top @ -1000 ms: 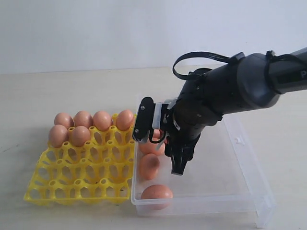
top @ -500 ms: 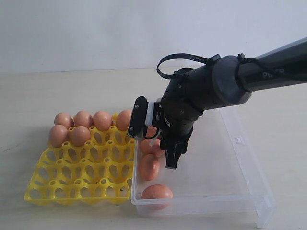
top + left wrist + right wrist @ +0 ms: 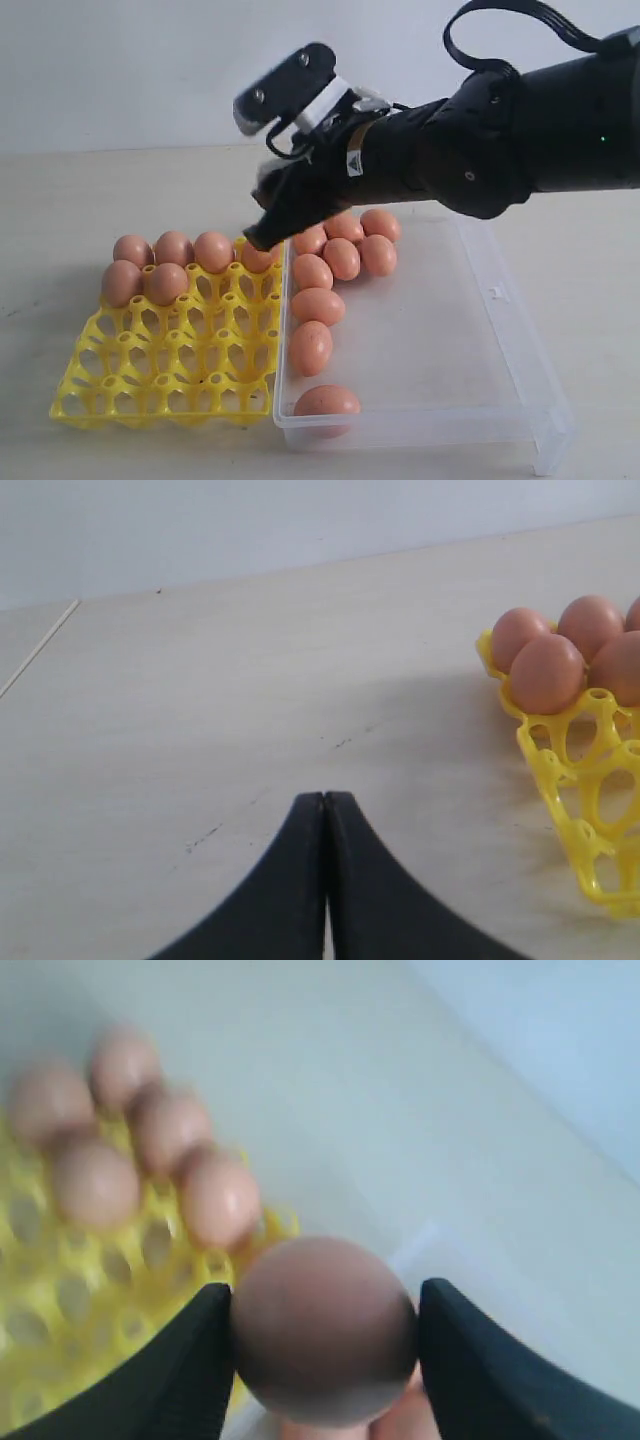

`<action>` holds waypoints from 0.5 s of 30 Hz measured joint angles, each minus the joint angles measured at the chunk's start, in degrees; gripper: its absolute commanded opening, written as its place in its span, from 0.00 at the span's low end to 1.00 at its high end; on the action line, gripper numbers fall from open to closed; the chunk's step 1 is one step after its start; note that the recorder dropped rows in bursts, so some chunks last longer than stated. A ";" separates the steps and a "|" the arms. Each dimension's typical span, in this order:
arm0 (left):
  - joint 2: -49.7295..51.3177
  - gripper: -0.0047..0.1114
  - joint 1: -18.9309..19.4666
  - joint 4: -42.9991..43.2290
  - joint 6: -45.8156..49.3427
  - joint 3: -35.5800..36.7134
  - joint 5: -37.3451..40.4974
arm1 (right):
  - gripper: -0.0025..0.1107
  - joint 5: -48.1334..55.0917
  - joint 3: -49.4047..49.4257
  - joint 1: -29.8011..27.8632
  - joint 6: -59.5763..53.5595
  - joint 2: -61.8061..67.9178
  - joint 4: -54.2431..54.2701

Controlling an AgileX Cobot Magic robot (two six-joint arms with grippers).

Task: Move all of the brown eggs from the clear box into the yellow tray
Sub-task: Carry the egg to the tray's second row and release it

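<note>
Here, mid-transfer. The right gripper [image 3: 322, 1295] holds one egg [image 3: 322, 1340] across its middle, a dark finger on each side, jaws spread just enough to take it. In the exterior view it hangs in the upper centre of the frame, above the seam where the tray [image 3: 100, 395] meets the box [image 3: 480, 330]. The left gripper [image 3: 325, 815] has its fingers pressed together with nothing between them, over bare table [image 3: 200, 680] near a corner of the tray. Six eggs [image 3: 172, 247] sit in the tray at centre left: four in the top row, two in the row below. Nine more lie loose in the box, along its left side, from frame centre to lower centre.

Step in hand, as I judge it: setting the carried egg into a cup. The likely target is the free cup [image 3: 208, 291] just beside the second row's two eggs. To do it well, travel left with the egg above the seated ones, since the top row's last egg lies right under the fingertips. Centre over the cup between its pegs, descend straight, and part the fingers only once the shell rests in the cup. The grip wants to be light: shell cracks, and a smooth oval can squirt out sideways.
</note>
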 measured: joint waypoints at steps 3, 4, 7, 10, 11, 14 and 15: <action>0.00 0.04 0.00 0.00 0.00 0.00 0.00 | 0.02 -17.61 1.64 2.78 1.53 2.25 6.94; 0.00 0.04 0.00 0.00 0.00 0.00 0.00 | 0.02 -21.14 1.64 3.79 2.76 4.12 7.19; 0.00 0.04 0.00 0.00 0.00 0.00 0.00 | 0.02 -27.19 1.79 5.71 7.34 9.97 6.15; 0.00 0.04 0.00 0.00 0.00 0.00 0.00 | 0.02 -30.70 1.79 5.95 13.73 15.31 2.05; 0.00 0.04 0.00 0.00 0.00 0.00 0.00 | 0.02 -31.43 1.79 5.95 14.29 16.17 1.65; 0.00 0.04 0.00 0.00 0.00 0.00 0.00 | 0.02 -32.82 1.79 5.99 15.04 17.95 1.09; 0.00 0.04 0.00 0.00 0.00 0.00 0.00 | 0.02 -32.95 1.65 5.99 15.16 18.42 0.97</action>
